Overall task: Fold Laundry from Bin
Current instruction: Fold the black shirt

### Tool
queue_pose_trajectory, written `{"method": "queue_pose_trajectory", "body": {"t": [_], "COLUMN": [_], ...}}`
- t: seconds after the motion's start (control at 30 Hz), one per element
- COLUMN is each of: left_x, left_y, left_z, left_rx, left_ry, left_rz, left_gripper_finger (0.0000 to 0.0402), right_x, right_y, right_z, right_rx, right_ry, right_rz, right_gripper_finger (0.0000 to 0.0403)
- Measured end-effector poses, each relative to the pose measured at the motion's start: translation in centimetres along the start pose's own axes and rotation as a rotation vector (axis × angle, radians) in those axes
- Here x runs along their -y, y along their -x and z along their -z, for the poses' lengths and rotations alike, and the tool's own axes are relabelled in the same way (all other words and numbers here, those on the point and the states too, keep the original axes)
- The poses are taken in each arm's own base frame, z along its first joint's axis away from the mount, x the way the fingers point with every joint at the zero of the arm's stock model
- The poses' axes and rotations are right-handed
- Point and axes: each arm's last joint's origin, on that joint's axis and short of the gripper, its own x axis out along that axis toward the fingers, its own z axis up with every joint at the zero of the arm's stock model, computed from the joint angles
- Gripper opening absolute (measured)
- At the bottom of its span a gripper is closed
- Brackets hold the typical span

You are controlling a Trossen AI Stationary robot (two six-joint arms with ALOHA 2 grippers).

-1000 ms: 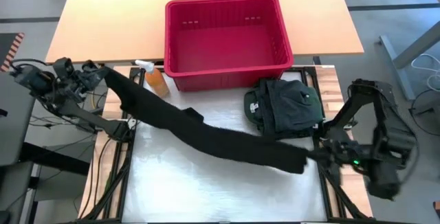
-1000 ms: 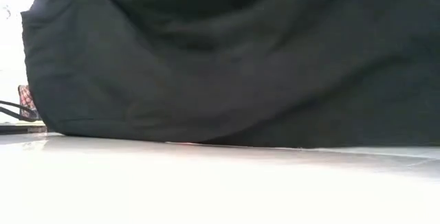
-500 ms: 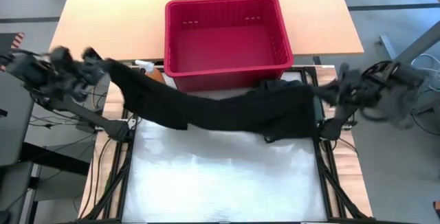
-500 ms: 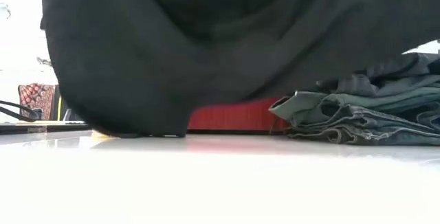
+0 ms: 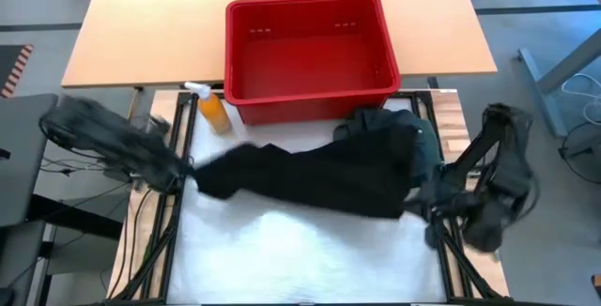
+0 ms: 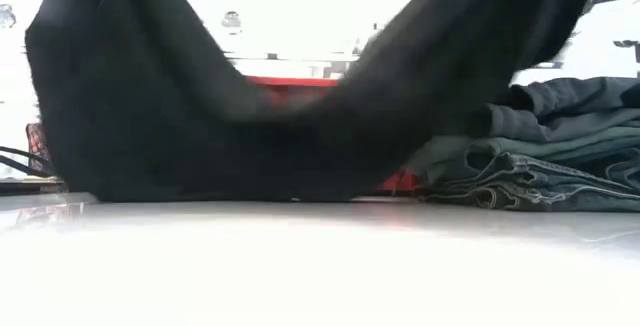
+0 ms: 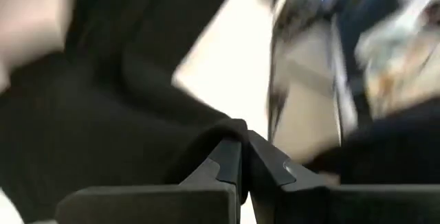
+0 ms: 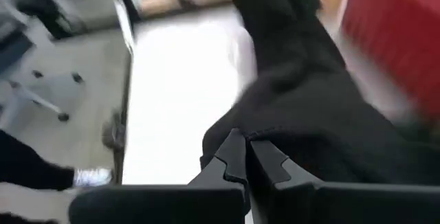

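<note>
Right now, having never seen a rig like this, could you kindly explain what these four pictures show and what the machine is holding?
It is a robot with two dark arms at a table, each ending in a two-finger gripper. One camera looks straight down, one sits level with the tabletop, and one rides on each wrist. The left gripper and the right gripper are each shut on an end of a black garment, which sags between them onto the white table surface. Behind it stands the red bin, which looks empty from above. Beside the bin is a small orange spray bottle, and near the right arm lies a pile of dark folded clothes.
</note>
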Motion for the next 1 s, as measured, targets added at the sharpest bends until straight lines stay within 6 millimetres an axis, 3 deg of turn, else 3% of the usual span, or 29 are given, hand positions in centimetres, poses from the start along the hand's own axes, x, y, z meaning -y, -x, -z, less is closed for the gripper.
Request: {"method": "queue_pose_trajectory", "body": {"t": [0.1,0.23,0.37,0.5,0.63,0.87,1.0], "left_x": [-1.8,-4.6,-6.5,-7.5,-7.5,-7.7,-7.9], "left_y": [-5.7,-11.7,-15.1,-15.7,-14.9,-14.2,-14.2], "left_z": [3.9,10.3,15.7,18.9,20.3,21.3,21.4], "left_rx": [-0.276,-0.600,-0.812,-0.961,-1.071,-1.076,-1.041], "left_ry": [0.113,0.236,0.322,0.344,0.304,0.248,0.263], "left_rz": [0.024,0.072,0.121,0.102,0.053,-0.059,-0.115], "left_gripper_finger": [0.0000,0.0000,0.0000,0.0000,0.0000,0.0000,0.0000], "right_x": [-2.0,-4.4,-6.5,-8.9,-10.1,-10.5,-10.5], "right_y": [-2.8,-6.6,-8.8,-9.8,-9.9,-8.9,-8.7], "right_z": [5.4,12.0,16.3,18.8,20.3,21.5,21.7], "right_rx": [-0.120,-0.278,-0.468,-0.637,-0.709,-0.762,-0.778], "right_ry": [-0.185,-0.304,-0.361,-0.416,-0.478,-0.535,-0.572], "right_rz": [-0.032,-0.004,0.026,-0.065,-0.110,-0.092,-0.079], "right_gripper_finger": [0.0016,0.0016,0.0016,0.0017,0.0017,0.0020,0.0042]}}
